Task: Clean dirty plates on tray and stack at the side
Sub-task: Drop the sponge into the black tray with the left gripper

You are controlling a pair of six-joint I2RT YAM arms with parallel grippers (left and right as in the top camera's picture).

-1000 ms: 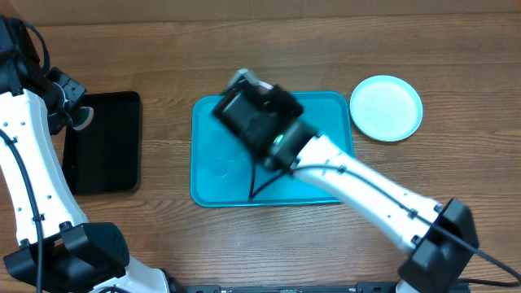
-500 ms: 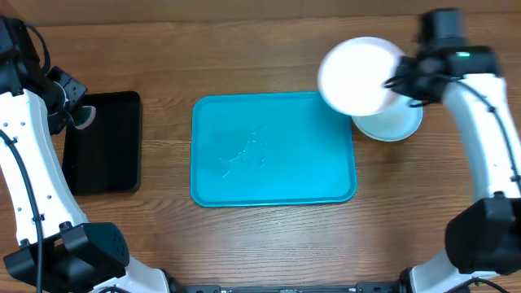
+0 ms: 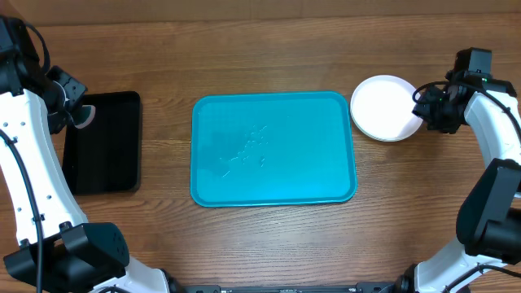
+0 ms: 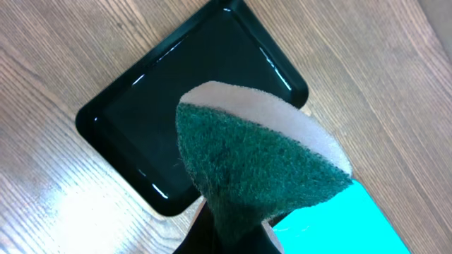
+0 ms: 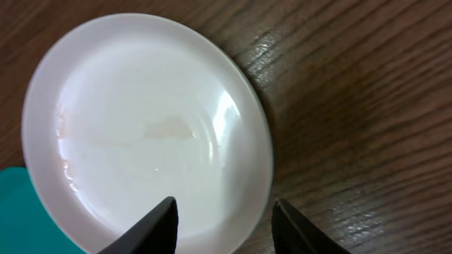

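Observation:
The turquoise tray (image 3: 273, 148) lies at the table's middle with no plate on it, only faint wet streaks. A white plate (image 3: 384, 107) sits on top of the stack just right of the tray; the plates under it are hidden. It fills the right wrist view (image 5: 141, 127). My right gripper (image 3: 429, 109) is open at the plate's right rim, its fingers (image 5: 224, 220) straddling the rim without holding it. My left gripper (image 3: 75, 114) is shut on a green and white sponge (image 4: 258, 152) above the black tray.
A small black rectangular tray (image 3: 103, 142) lies at the left, also in the left wrist view (image 4: 176, 106). Bare wooden table surrounds both trays. A corner of the turquoise tray shows in the left wrist view (image 4: 339, 226).
My right arm swung from over the tray to the right, carried the white plate to the stack, set it down and let go. The left arm has not moved.

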